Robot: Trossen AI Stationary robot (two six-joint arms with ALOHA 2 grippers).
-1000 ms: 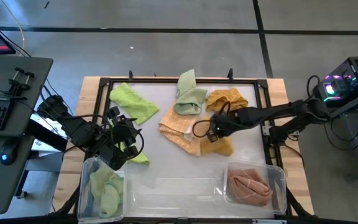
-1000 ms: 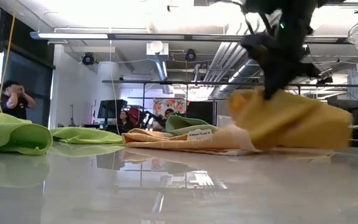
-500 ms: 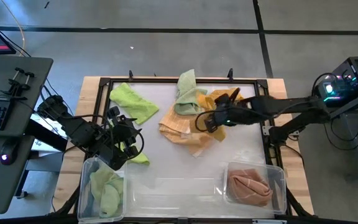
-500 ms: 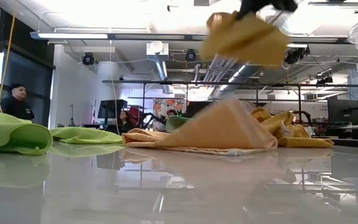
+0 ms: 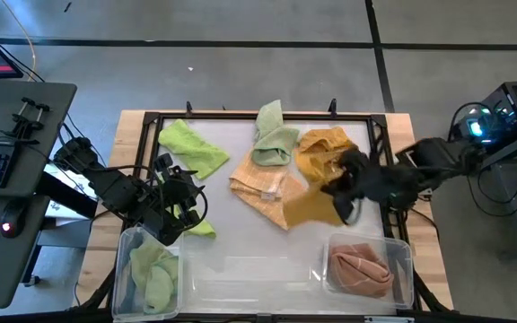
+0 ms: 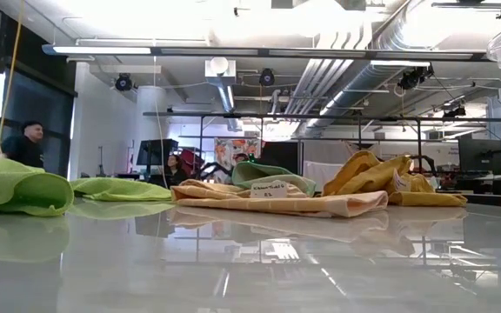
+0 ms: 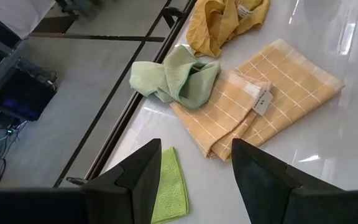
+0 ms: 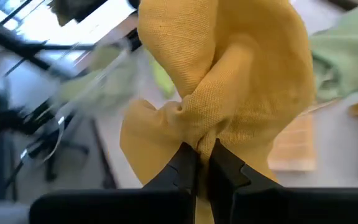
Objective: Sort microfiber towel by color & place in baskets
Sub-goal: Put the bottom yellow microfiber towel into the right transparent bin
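Item: yellow towel, soft, light, limp; it hangs in folds from your right gripper, whose fingers are pinched tight on a gathered fold, above the table toward its right edge, just short of the right basket at the front right corner. Expect trailing corners to drag; a bunched fold gives you the surest hold. The left gripper waits with fingers apart above the table, behind the left basket at the front left corner.
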